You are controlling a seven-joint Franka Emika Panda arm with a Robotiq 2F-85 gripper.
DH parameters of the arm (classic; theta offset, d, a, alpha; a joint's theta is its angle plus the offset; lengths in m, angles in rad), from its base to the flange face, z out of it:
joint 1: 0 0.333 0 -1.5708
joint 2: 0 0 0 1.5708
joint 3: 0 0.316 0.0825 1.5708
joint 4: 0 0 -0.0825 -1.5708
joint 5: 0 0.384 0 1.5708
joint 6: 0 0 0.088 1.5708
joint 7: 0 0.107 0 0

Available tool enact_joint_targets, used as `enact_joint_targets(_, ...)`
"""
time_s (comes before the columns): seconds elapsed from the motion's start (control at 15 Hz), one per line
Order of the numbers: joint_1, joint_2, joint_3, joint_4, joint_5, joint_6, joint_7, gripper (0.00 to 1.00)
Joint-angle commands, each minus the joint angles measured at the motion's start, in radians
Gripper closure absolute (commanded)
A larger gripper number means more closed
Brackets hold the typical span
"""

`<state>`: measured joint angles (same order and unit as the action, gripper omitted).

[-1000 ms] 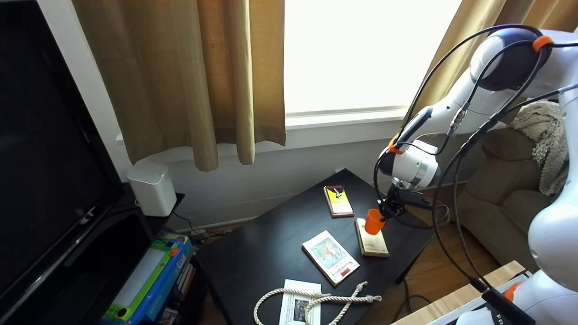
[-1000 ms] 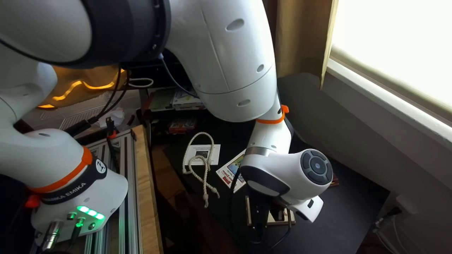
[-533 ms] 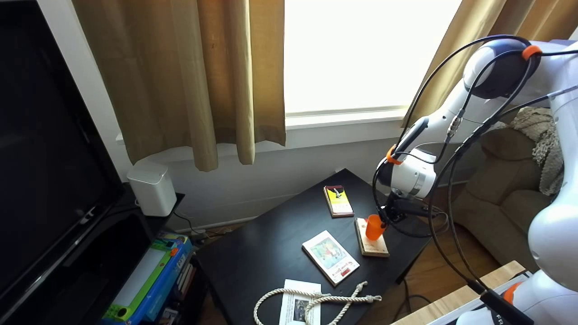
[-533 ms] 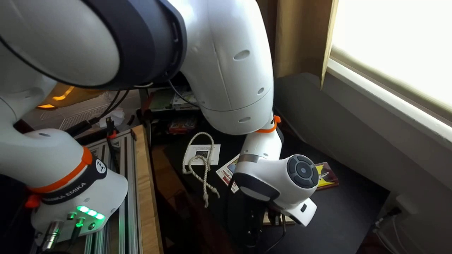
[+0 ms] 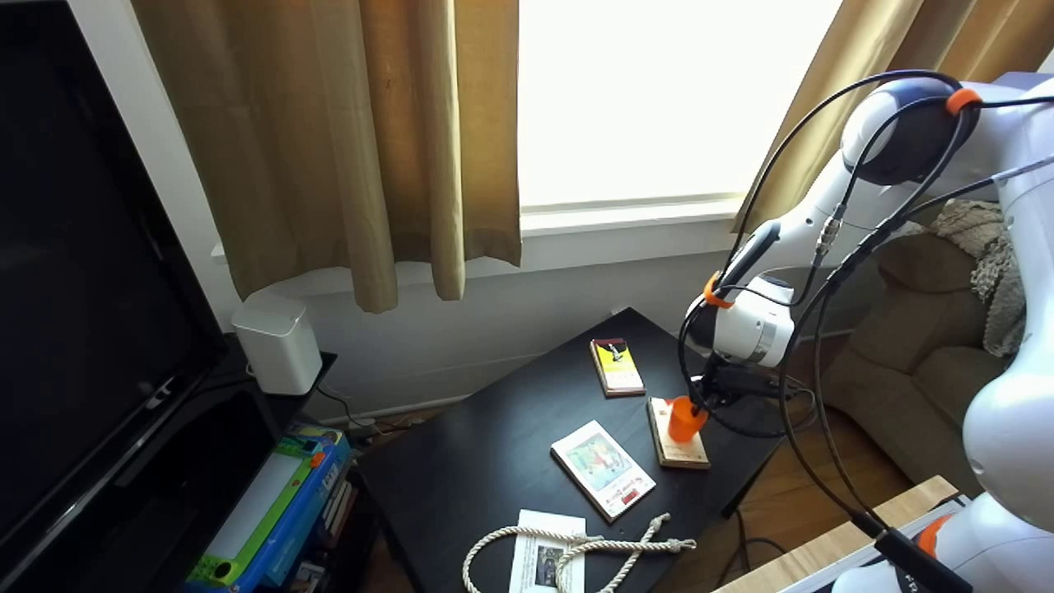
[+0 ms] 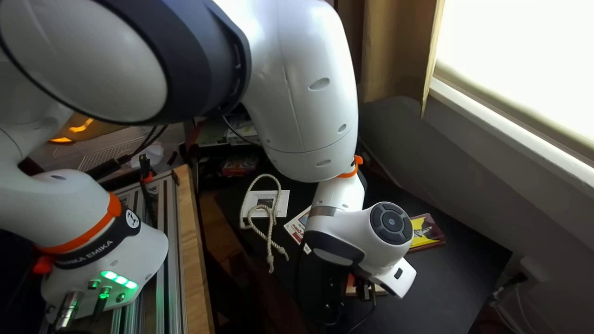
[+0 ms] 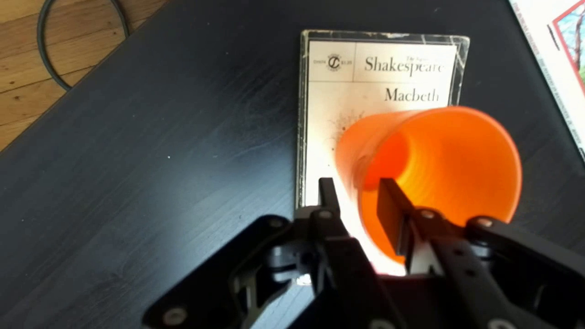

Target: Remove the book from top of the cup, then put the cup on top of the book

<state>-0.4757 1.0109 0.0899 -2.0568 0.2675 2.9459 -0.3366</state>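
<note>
Mustard-brown fabric curtains (image 5: 288, 148) hang either side of a bright window (image 5: 659, 91), and below it a black worktop (image 5: 486, 461) carries a small, thin, rectangular paperback book (image 7: 338, 103) with a pale tan-cream cover lettered Shakespeare, Macbeth. Near the book, on its window side, lies a yellow-and-black paperback (image 5: 617, 367); also near the book, but apart from it, is a larger white-bordered booklet (image 5: 603, 469), and well apart from the book a cream twisted rope (image 5: 609, 543) trails over a printed white sheet (image 5: 527, 560). The small orange-red, plastic-looking cup (image 5: 684, 424) appears to stand mouth up on the book, its base within the cover's edges; whether it sits perfectly flat I cannot tell. The black pincer (image 7: 356, 189) is spread and clasps nothing: in the wrist view one finger (image 7: 392, 210) reaches inside the cup and its mate stands outside, with gaps showing on both sides of the wall. Since the cup is already over the book, I judge the step in hand to be a clean parting. To do it well, go straight up from the book with the fingers wide, following the cup's wall, slowly until both tips clear the rim. Sideways drift before then could hook the rim and drag or topple the cup off the book; narrowing too soon could pinch the wall and carry it upward.
</note>
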Motion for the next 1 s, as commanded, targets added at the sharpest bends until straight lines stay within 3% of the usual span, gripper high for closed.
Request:
enact_joint_targets(0.0, -0.051, -0.069, 0.035, -0.075, -0.039, 0.033, 0.030, 0.38)
enact_joint_targets(0.33, -0.096, -0.209, 0.078, -0.180, -0.025, 0.014, 0.031, 0.01)
enact_joint_targets(0.47, -0.104, -0.278, 0.092, -0.225, -0.022, -0.016, 0.038, 0.00)
enact_joint_targets(0.8, -0.041, -0.429, 0.042, -0.312, -0.005, -0.054, 0.112, 0.00)
enact_joint_targets(0.87, -0.063, -0.349, 0.063, -0.246, -0.009, -0.031, 0.075, 0.01)
enact_joint_targets(0.93, -0.057, -0.375, 0.059, -0.263, -0.005, -0.033, 0.083, 0.01)
